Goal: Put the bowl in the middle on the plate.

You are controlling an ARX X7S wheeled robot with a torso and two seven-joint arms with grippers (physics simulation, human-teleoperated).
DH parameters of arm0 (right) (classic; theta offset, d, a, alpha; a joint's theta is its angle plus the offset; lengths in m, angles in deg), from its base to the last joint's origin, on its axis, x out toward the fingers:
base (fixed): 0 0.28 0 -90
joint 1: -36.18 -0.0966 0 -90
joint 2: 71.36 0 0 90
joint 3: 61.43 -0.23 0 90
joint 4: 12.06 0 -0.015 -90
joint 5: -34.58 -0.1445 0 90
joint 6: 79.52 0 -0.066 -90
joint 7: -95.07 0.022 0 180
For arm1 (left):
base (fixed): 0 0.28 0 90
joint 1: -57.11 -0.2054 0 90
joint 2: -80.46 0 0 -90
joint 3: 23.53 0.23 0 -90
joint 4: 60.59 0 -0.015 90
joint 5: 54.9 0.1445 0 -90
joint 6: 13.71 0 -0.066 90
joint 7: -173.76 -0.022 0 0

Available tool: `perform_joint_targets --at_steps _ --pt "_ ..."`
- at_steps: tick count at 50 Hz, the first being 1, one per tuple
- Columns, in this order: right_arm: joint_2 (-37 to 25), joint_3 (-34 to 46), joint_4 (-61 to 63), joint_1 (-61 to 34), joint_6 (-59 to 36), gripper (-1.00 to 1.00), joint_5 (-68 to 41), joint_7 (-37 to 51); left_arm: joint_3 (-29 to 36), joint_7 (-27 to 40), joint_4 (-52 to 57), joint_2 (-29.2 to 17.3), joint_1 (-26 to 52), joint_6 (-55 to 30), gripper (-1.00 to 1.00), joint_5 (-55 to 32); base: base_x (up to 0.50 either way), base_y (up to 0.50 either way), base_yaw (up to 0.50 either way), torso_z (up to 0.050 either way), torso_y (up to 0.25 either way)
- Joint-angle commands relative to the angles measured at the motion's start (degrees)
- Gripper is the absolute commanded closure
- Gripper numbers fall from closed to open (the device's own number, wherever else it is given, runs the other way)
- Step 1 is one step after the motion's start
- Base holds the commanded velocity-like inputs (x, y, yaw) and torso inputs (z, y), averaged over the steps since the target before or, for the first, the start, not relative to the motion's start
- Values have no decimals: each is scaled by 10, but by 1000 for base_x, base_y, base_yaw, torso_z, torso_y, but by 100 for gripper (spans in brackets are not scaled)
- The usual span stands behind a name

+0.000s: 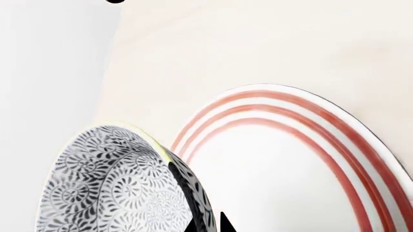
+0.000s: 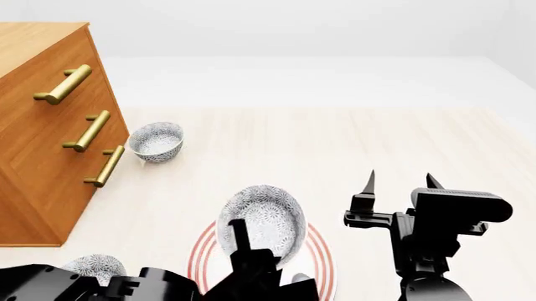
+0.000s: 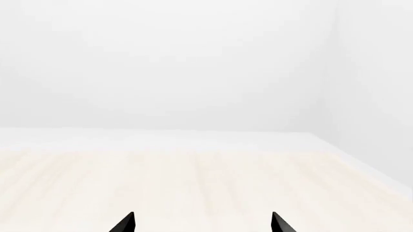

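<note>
The bowl (image 2: 262,219), white with a dense grey-blue floral speckle, sits tilted above the plate (image 2: 317,254), its open side facing up and toward the camera in the head view. The left gripper (image 2: 251,251) grips it at the near rim: one black finger (image 2: 240,235) stands up inside the bowl, and in the left wrist view the rim is seen pinched between black tips at the frame's lower edge. In that wrist view the bowl (image 1: 116,183) overlaps the edge of the plate (image 1: 310,159), whose thin red rings curve around a plain white centre. Whether the bowl's underside touches the plate cannot be told from either view.

The plate lies flat on the pale wooden surface (image 2: 352,144), close to the robot, with its red rings showing on both sides of the bowl.

A second patterned bowl (image 2: 155,142) stands upright farther away on the surface, just beside the wooden drawer cabinet (image 2: 42,144) with its three brass handles (image 2: 88,130). A third patterned bowl (image 2: 96,266) shows near the robot at the left, partly hidden behind the left arm.

The right gripper (image 2: 398,180) hangs apart from all the crockery, to the right of the plate, its two pointed fingers spread wide with nothing between them; the right wrist view shows only their tips (image 3: 123,223) over bare surface and a white wall.
</note>
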Motion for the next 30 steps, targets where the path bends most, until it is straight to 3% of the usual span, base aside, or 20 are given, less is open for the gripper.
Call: perform_joint_targets --at_steps 1,30 --pt "-2 -2 0 3 4 -100 -3 3 -8 -30 -23 8 11 2 100 -17 0 0 0 0 0" --pt "-7 1 4 3 3 -100 -9 10 28 -95 -94 -1 3 74 100 23 0 0 0 0 0"
